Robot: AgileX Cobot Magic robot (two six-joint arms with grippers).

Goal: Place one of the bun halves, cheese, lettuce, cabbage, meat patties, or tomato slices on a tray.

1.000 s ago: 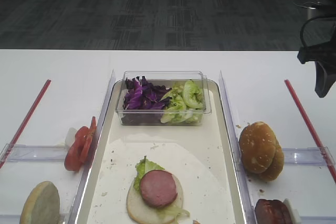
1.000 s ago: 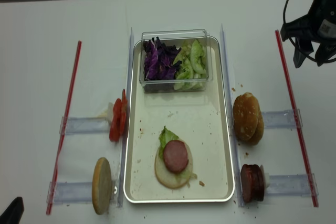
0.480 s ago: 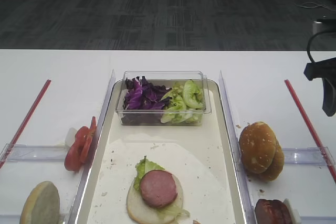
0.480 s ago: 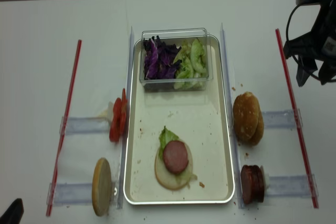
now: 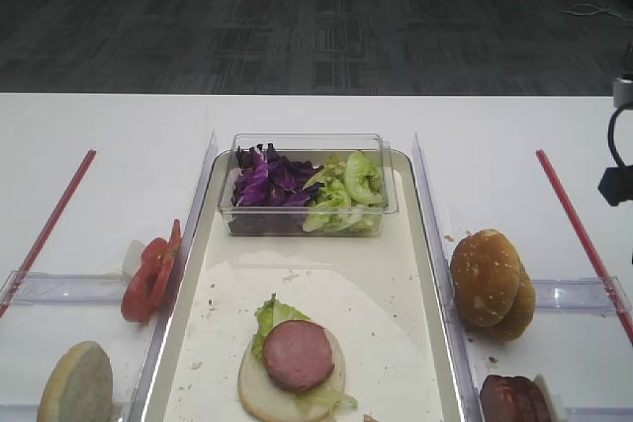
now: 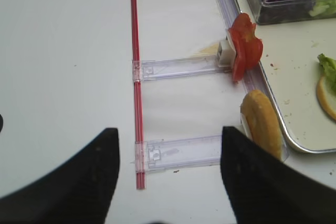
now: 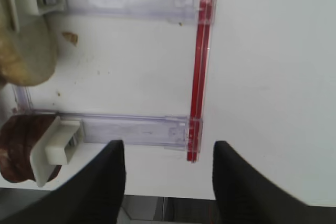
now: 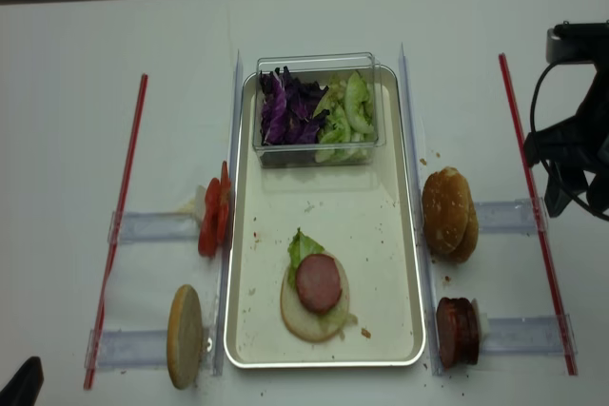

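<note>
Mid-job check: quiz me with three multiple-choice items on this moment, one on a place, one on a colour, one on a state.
1. Where do the tomato slices stand?
A. left of the tray
B. inside the tub
C. on the patty

2. What colour is the cabbage?
A. orange
B. purple
C. white

3. How is the right gripper?
A. shut on a bun
B. holding lettuce
C. open and empty

A: the slices sit outside the tray's left rim. B: the shreds are deep purple. C: its fingers stand apart over bare table.

The right arm (image 8: 576, 154) is black and blocky, with a looping black cable and a grey top; both grippers have matte black fingers (image 7: 107, 182).
</note>
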